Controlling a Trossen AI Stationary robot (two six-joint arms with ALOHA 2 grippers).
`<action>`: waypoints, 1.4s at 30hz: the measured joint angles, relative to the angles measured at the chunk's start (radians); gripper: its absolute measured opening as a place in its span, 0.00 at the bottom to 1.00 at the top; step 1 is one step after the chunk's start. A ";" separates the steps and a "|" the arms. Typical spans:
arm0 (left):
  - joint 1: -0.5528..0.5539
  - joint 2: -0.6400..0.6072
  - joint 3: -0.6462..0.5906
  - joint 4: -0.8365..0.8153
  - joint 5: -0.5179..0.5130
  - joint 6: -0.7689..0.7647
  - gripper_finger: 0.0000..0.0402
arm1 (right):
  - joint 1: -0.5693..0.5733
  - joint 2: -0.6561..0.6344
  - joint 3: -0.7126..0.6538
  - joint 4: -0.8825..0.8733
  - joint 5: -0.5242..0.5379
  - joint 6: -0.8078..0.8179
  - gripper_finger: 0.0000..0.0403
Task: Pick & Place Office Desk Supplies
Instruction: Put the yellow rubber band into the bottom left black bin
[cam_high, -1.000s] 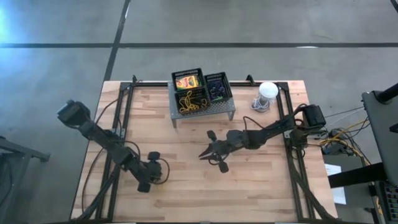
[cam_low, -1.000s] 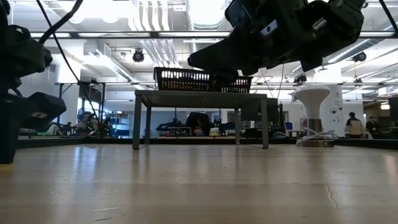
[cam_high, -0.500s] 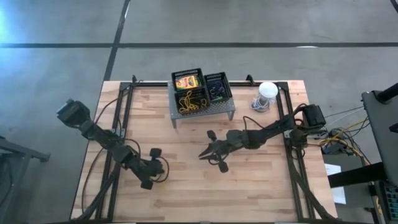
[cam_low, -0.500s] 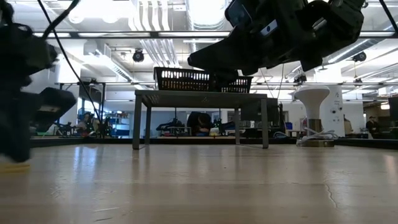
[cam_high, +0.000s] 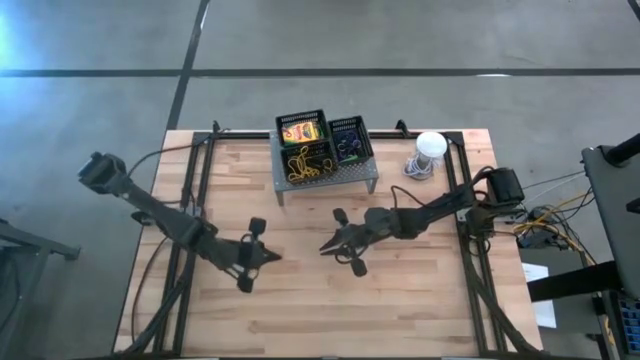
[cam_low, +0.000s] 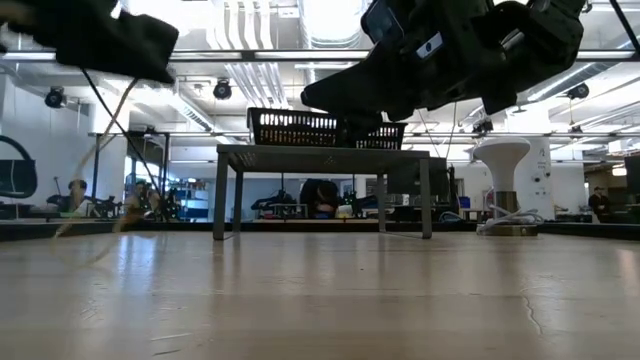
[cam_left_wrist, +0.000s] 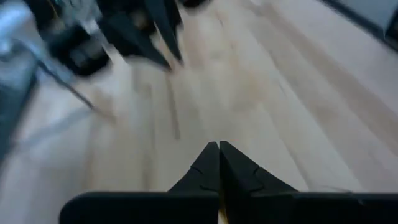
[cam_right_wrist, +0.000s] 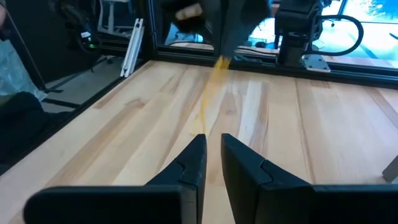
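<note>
Much of my left side is smeared. In the low view my left claw (cam_low: 100, 35) is only a dark blur high up, with a faint yellowish streak trailing under it, too soft to name there. My left wrist view shows my left claw (cam_left_wrist: 219, 163) with its two tips pressed together and just a sliver of yellow between them, cut off at the frame's edge. My right wrist view fills that in. Straight ahead of my right claw (cam_right_wrist: 211, 146), a thin yellow rubber band (cam_right_wrist: 214, 78) hangs down from the blurred left claw toward the tabletop (cam_right_wrist: 155, 118). Its loop shape is lost in the blur.

From above, the left claw (cam_high: 272, 256) and the right claw (cam_high: 324, 249) point at each other, near but apart, over bare wood. The band is too thin to see there. My right claw's fingers stand a narrow slit apart, with nothing between them.

Beyond both claws stands the grey shelf (cam_high: 362, 173) carrying three black baskets. One basket (cam_high: 301, 118) holds a yellow-orange crayon box (cam_high: 301, 131), one (cam_high: 309, 146) holds tangled yellow bands (cam_high: 303, 164), and one (cam_high: 350, 124) holds dark bands, purple I think. The low view shows only the baskets' lattice sides (cam_low: 300, 128), not their contents.
</note>
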 joint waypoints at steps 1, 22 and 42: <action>0.017 -0.008 0.013 0.005 0.002 0.035 0.00 | 0.000 -0.009 0.000 -0.011 0.000 0.000 0.12; 0.604 0.126 0.547 0.011 0.108 0.628 0.01 | 0.002 -0.474 -0.180 -0.299 0.352 0.016 0.12; 0.789 0.209 0.447 -0.024 0.141 0.647 0.02 | 0.003 -0.452 -0.257 -0.175 0.369 0.090 0.12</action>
